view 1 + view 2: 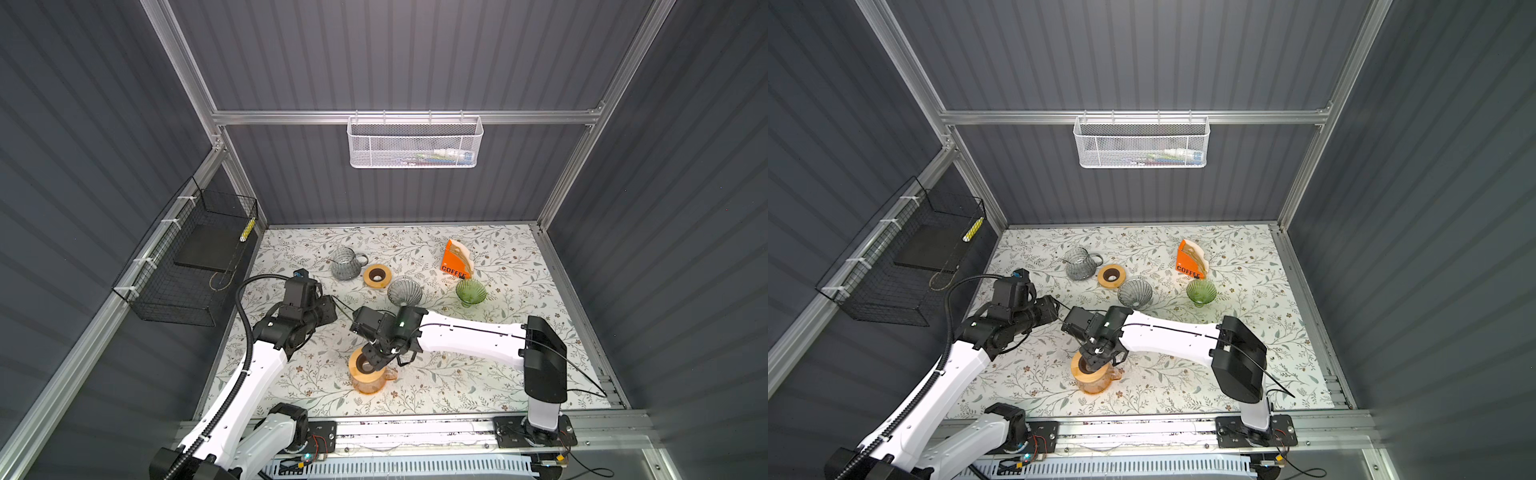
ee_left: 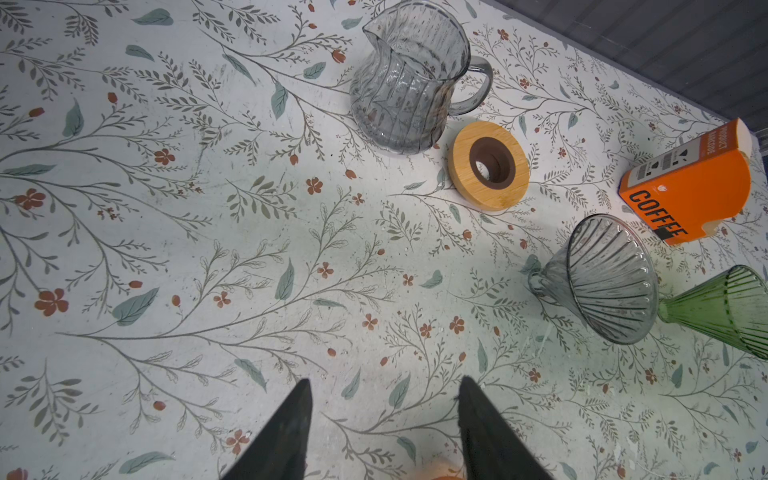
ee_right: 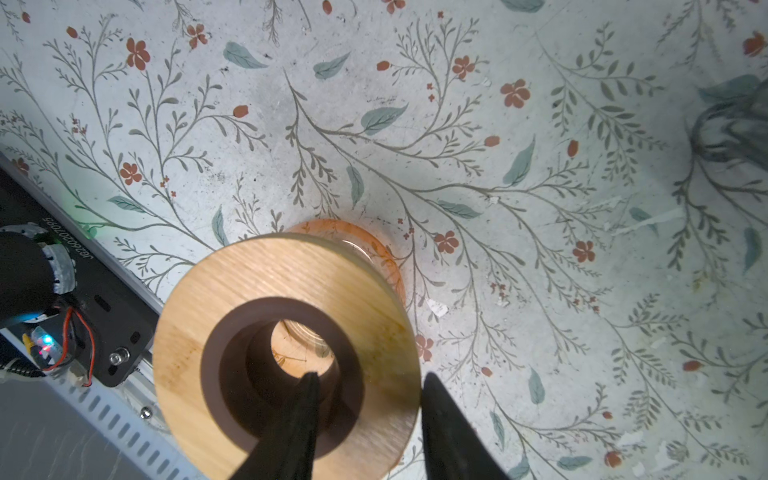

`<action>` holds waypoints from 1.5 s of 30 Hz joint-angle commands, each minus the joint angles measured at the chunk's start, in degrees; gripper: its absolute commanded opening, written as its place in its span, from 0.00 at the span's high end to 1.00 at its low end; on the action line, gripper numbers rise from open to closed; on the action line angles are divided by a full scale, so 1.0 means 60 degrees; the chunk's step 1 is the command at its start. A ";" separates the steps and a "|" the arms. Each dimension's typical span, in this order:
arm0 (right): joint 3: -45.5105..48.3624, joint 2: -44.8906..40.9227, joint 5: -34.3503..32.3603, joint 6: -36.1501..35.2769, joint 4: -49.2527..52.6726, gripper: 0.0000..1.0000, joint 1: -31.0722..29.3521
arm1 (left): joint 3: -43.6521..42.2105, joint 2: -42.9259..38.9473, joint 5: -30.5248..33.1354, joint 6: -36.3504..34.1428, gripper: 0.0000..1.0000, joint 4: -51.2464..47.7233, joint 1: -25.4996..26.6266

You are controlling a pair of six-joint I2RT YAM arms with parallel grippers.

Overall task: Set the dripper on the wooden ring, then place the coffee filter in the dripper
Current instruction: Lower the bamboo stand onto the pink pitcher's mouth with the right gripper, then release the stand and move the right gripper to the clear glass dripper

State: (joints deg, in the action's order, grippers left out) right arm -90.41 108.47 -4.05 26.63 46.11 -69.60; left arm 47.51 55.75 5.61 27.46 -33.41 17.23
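We see a robotics lab test cell: an aluminium frame (image 1: 291, 117) holding grey ribbed wall panels (image 1: 415, 54) around a floral-covered table (image 1: 457, 390), a left arm (image 1: 257, 365) and a right arm (image 1: 469, 332) bolted to a rail (image 1: 415, 432) beside bare wiring (image 3: 66, 328), and a white mesh basket (image 1: 413, 143) hung on the frame.

**Table layout, back to front**

On the floral-patterned table (image 1: 478, 386), the grey glass pitcher (image 1: 347, 263) stands at the back. The wooden ring with brown insert (image 1: 377, 276) lies just right of it, then the grey ribbed glass dripper (image 1: 404, 291) and the green glass dripper (image 1: 470, 291). The orange cardboard coffee-filter box (image 1: 455, 259) stands behind the green one. Nearer the front, a second wooden ring (image 1: 362, 365) sits on the amber glass carafe (image 1: 370, 384).
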 commanded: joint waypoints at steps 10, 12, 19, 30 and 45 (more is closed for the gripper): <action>0.0382 -0.0961 -0.0526 0.0163 -0.0397 0.58 -0.0073 | 0.0363 -0.0167 0.0040 -0.0201 0.43 -0.0538 0.0043; 0.0433 -0.1153 -0.0688 0.0159 -0.0433 0.57 -0.0057 | 0.0480 -0.0144 -0.0014 -0.0214 0.43 -0.0625 0.0043; 0.0972 -0.1855 -0.0998 0.0311 -0.0685 0.57 0.0302 | 0.0668 0.0105 -0.0225 -0.0578 0.43 -0.0741 0.0043; 0.3042 -0.3912 -0.0898 0.0528 -0.1714 0.56 0.2223 | 0.1819 0.1087 -0.0844 -0.0958 0.43 -0.0691 0.0043; 0.4055 -0.4382 0.0347 0.0220 -0.2862 0.54 0.5040 | 0.1201 0.1320 -0.2106 -0.0203 0.42 0.0872 0.0039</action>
State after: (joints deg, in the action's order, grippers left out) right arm -66.30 81.10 -4.80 28.08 32.03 -40.66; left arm 56.18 62.72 -4.01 24.51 -31.62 17.23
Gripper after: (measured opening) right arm 0.461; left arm 0.578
